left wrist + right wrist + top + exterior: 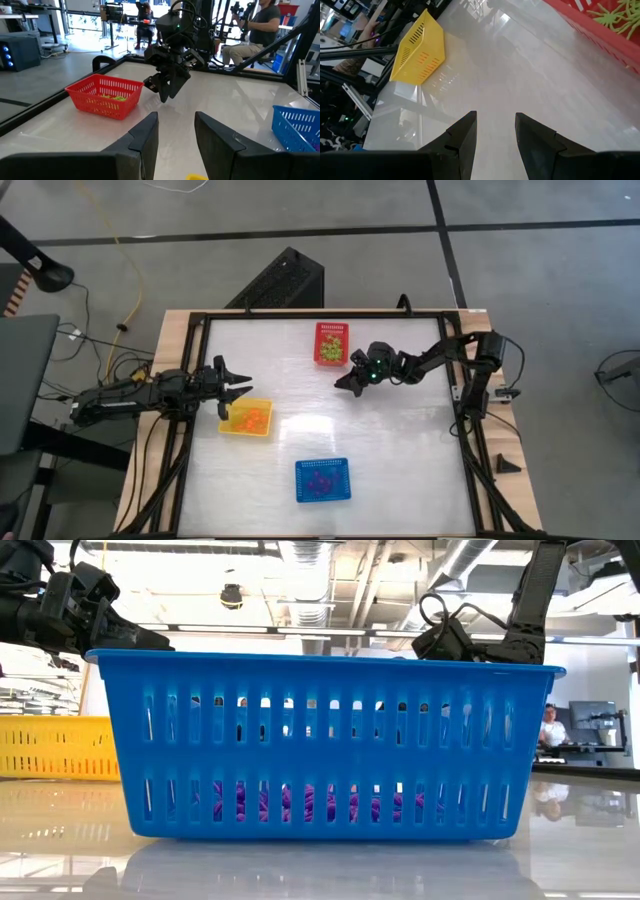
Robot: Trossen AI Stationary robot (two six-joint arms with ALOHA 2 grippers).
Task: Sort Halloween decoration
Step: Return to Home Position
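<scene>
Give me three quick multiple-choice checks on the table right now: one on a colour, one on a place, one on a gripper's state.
1. What colour are the trinkets in the blue basket?
A orange. B purple. C light green.

2. Where is the right gripper?
A close beside the red basket, outside it. B inside the red basket. C above the blue basket.

3. How is the left gripper?
A shut on a spider. B shut, empty. C open, empty.

Key:
1 B: purple shows through the basket's slots in the low view.
2 A: the high view puts it just beside that basket.
3 C: its wrist view shows the fingers apart with nothing between them.
</scene>
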